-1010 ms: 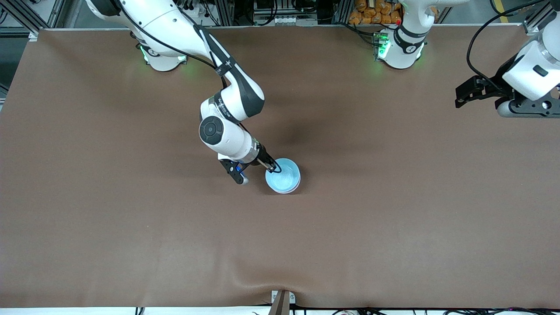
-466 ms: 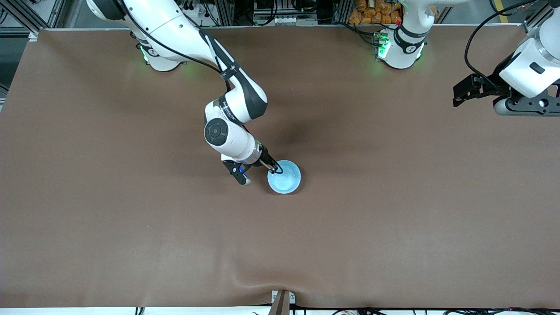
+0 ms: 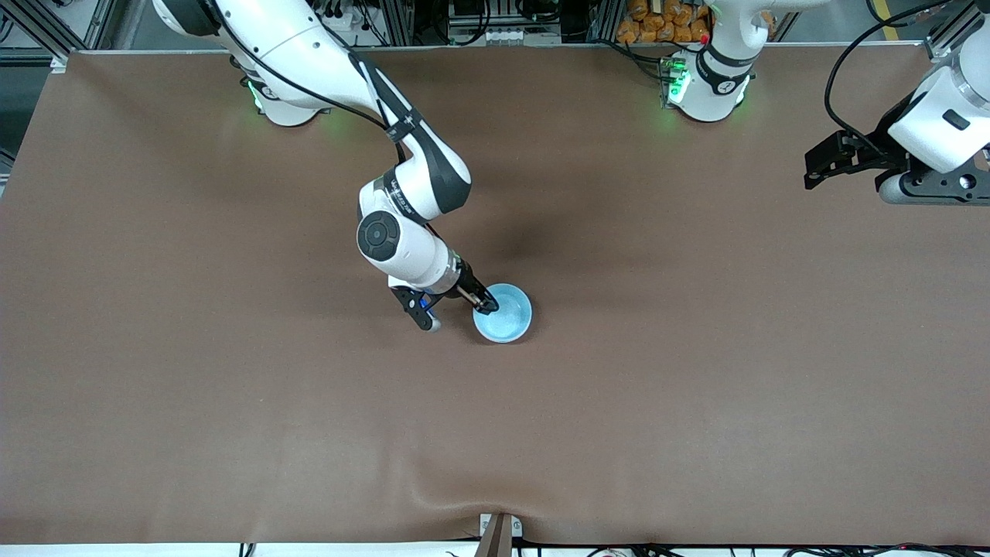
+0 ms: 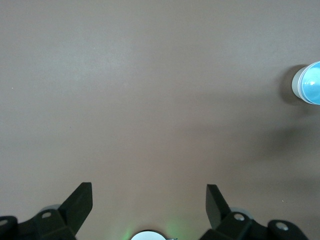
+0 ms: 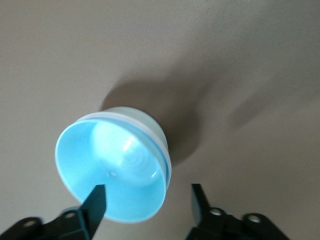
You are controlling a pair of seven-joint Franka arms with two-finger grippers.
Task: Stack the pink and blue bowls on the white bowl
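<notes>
The light blue bowl [image 3: 506,313] sits nested on top of a stack in the middle of the table. In the right wrist view [image 5: 112,170] a pale bowl [image 5: 142,122] shows under it; I cannot tell whether it is pink or white. My right gripper [image 3: 479,302] is open at the blue bowl's rim, on the side toward the right arm's end. In the right wrist view [image 5: 148,192] one finger [image 5: 97,197] is over the bowl's inside and the other stands outside it. My left gripper [image 3: 810,172] waits open and empty above the left arm's end of the table [image 4: 148,189].
The brown table cloth [image 3: 232,387] has a raised fold at its front edge [image 3: 433,495]. The stack also shows at the edge of the left wrist view [image 4: 310,82].
The blue bowl stood a little askew over the pale bowl a second ago and now sits level in it. My right gripper stays at its rim. The left gripper stayed still.
</notes>
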